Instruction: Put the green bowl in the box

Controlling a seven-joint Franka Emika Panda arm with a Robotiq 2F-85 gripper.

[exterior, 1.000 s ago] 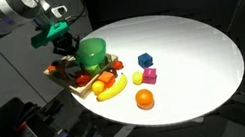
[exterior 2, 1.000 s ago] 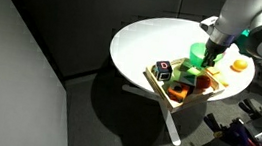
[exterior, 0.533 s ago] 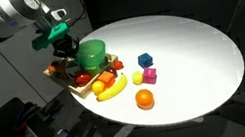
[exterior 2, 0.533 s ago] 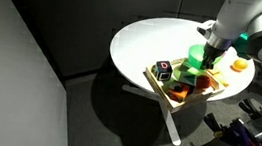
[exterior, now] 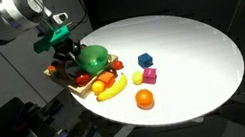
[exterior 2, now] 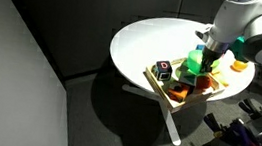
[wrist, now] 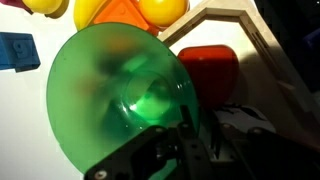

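Observation:
The green bowl (exterior: pixel 93 56) is slightly tilted at the wooden box (exterior: pixel 77 81) at the edge of the round white table; it also shows in an exterior view (exterior 2: pixel 197 61). In the wrist view the bowl (wrist: pixel 110 95) fills the left half, its opening facing the camera. My gripper (wrist: pixel 182 135) is opening on the bowl's rim, one finger inside and one outside. In both exterior views the gripper (exterior: pixel 67 50) (exterior 2: pixel 210 55) sits over the box. The box's pale rim (wrist: pixel 262 40) shows at the right of the wrist view.
The box holds a red toy (wrist: pixel 210 68) and a black block (exterior 2: pixel 162 70). On the table near it lie a banana (exterior: pixel 112 89), an orange (exterior: pixel 144 98), a blue block (exterior: pixel 145 61) and small yellow and pink pieces (exterior: pixel 144 76). The table edge is close.
The bowl has tipped slightly from upright, and the gripper has come down slightly with it over the box.

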